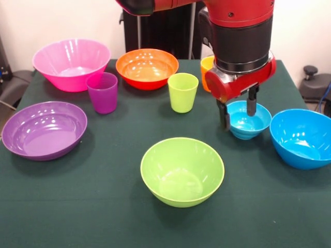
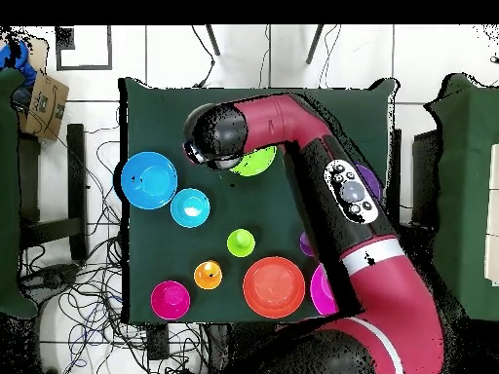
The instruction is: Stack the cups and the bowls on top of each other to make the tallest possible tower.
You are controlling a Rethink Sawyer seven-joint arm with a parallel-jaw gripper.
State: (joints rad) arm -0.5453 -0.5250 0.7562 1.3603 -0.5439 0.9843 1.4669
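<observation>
— Green cloth covers our table (image 1: 103, 206). Where is our gripper (image 1: 238, 114)?
— High above the table, nearer the front camera than the small light blue bowl (image 1: 249, 120), fingers spread.

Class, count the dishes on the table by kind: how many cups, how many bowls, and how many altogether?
Cups: 3 - purple cup, lime cup, orange cup
Bowls: 7 - pink bowl, orange bowl, purple bowl, lime bowl, blue bowl, light blue bowl, red bowl
Total: 10
</observation>
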